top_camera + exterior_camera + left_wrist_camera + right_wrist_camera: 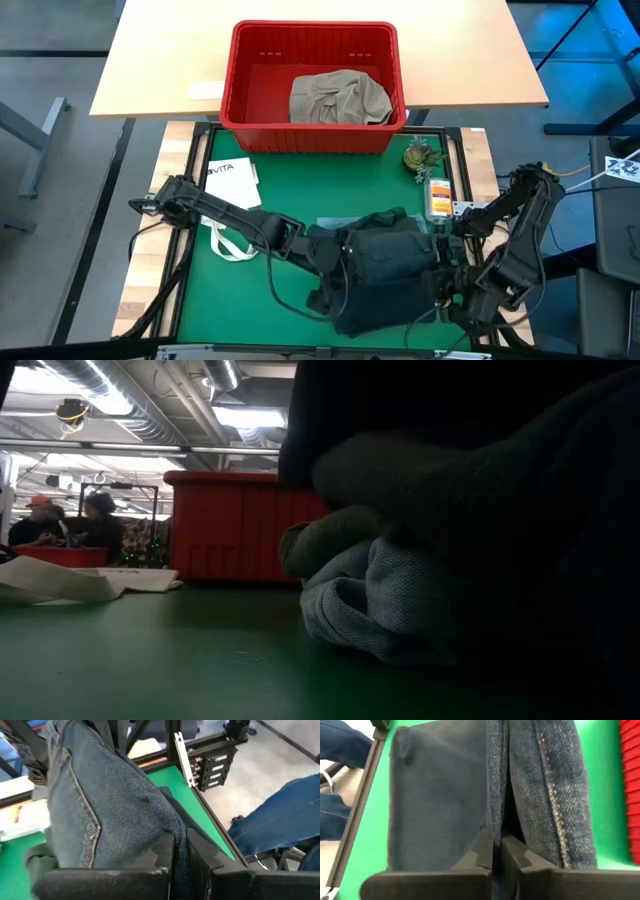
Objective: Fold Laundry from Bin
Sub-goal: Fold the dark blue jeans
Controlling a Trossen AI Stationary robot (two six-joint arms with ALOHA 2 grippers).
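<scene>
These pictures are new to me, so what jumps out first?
The red bin at the table's far edge holds one khaki garment. On the green mat nearer the arms, both grippers clamp the same denim jeans: the left gripper and the right gripper each have their jaws shut on a fold. A white tote lies on the mat's left.

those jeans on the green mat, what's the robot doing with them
Both arms are working the jeans at the near edge of the green mat. The left gripper and the right gripper each have their jaws shut on a fold of denim. A khaki-beige garment waits in the red bin at the far end. A white tote bag lies beside the left arm.
</scene>
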